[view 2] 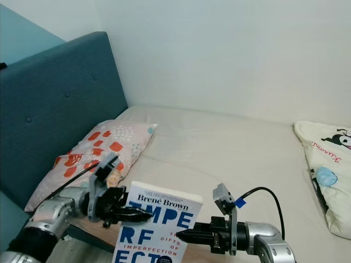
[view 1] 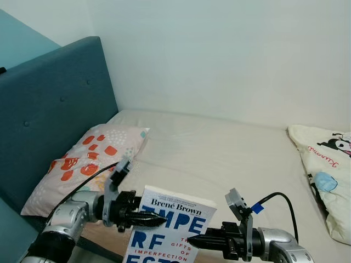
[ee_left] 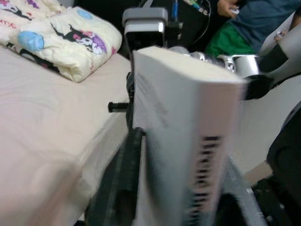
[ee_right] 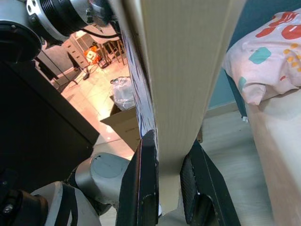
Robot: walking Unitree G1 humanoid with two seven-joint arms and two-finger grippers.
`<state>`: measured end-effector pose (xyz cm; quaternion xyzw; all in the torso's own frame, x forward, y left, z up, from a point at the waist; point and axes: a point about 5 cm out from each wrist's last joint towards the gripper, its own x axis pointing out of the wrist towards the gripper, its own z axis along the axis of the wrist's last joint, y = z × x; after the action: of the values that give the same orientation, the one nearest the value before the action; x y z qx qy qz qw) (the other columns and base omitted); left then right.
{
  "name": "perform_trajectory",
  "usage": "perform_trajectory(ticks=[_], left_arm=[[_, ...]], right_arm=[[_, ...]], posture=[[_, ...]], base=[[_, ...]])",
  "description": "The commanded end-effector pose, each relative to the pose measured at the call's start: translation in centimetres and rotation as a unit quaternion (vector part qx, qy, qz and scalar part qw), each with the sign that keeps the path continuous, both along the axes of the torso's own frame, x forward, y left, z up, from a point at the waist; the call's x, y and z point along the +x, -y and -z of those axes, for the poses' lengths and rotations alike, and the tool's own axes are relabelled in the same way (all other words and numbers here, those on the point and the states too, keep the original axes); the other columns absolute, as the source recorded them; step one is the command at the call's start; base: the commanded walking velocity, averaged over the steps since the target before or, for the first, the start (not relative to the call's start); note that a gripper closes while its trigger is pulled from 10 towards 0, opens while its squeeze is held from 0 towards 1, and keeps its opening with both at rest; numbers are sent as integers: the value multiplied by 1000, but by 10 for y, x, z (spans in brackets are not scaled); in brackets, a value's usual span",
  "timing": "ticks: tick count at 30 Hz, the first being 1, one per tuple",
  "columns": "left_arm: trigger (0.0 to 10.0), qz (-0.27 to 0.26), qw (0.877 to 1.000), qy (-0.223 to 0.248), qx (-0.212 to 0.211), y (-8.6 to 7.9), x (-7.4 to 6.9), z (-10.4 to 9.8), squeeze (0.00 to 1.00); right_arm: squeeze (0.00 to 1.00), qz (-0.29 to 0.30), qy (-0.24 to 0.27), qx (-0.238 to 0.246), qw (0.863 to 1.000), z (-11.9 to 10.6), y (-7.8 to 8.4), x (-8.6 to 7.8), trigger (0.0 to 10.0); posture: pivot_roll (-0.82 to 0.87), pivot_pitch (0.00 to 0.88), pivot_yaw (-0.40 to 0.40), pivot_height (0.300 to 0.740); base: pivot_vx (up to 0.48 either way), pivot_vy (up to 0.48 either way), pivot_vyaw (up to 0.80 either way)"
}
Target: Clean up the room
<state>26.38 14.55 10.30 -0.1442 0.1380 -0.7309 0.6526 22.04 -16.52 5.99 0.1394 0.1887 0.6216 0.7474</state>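
Right hand clamped on upright book (view 1: 171, 230), left open around it.

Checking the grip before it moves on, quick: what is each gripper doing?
Left gripper: open around the book, from its left side.
Right gripper: shut on the book's right edge.

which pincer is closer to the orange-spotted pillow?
Left. The left pincer is open around the book's edge on the side toward the orange-spotted pillow; the right pincer grips the book's opposite edge, farther from it.
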Motion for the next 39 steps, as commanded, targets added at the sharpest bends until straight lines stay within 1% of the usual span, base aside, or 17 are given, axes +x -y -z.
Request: perform_trajectory(ticks=[1,13,14,15,18,20,21,22,23,24,26,27,29,30,33,36,39], left_arm=[[0,9,1000,2,15,0,-3,3,0],[0,-44,997,9,59,7,0,19,0],[0,-68,996,23,58,9,7,17,0],[0,-106,993,33,45,12,17,12,0],[0,-131,990,38,35,14,24,8,0],[0,-199,978,52,-28,18,42,-13,0],[0,-199,978,52,-28,18,42,-13,0],[0,-243,966,54,-67,17,53,-24,0],[0,-323,937,38,-125,9,68,-39,0],[0,-323,937,38,-125,9,68,-39,0],[0,-448,866,-16,-220,-14,89,-53,0],[0,-448,866,-16,-220,-14,89,-53,0],[0,-518,801,-68,-291,-32,97,-57,0],[0,-518,801,-68,-291,-32,97,-57,0],[0,-553,735,-117,-374,-44,100,-61,0],[0,-535,734,-117,-401,-36,100,-68,0],[0,-482,766,-109,-411,-10,93,-75,0]], right_arm=[[0,7,8,1,1000,-4,0,2,10000],[0,65,34,-49,996,2,5,12,10000],[831,133,33,-22,990,-3,10,26,10000],[1000,199,29,20,979,-9,18,38,10000],[1000,238,23,53,970,-13,23,45,10000],[1000,298,25,141,944,-26,36,52,10000],[1000,298,25,141,944,-26,36,52,10000],[1000,316,29,180,931,-32,41,53,10000],[1000,334,37,232,913,-40,47,51,10000],[1000,334,37,232,913,-40,47,51,10000],[1000,359,45,294,885,-46,53,46,10000],[1000,359,45,294,885,-46,53,46,10000],[1000,373,43,327,867,-46,53,43,10000],[1000,373,43,327,867,-46,53,43,10000],[1000,373,27,348,859,-39,42,40,10000],[1000,364,18,363,857,-37,37,41,10000],[1000,327,20,393,859,-47,30,45,10000]], posture=[[19,0,4,721],[21,0,1,721],[19,0,-2,721],[19,0,0,721],[19,0,0,721],[19,0,2,721],[19,0,2,721],[19,0,2,721],[11,0,7,721],[11,0,7,721],[12,0,7,721],[12,0,7,721],[10,0,2,721],[10,0,2,721],[10,0,4,721],[14,0,0,721],[16,0,4,721]], base=[[0,0,0],[0,0,0],[0,0,0],[0,0,0],[0,0,0],[0,0,0],[0,0,0],[0,0,0],[0,0,0],[0,0,0],[0,0,0],[0,0,0],[0,0,0],[0,0,0],[0,0,0],[0,0,0],[0,0,0]])
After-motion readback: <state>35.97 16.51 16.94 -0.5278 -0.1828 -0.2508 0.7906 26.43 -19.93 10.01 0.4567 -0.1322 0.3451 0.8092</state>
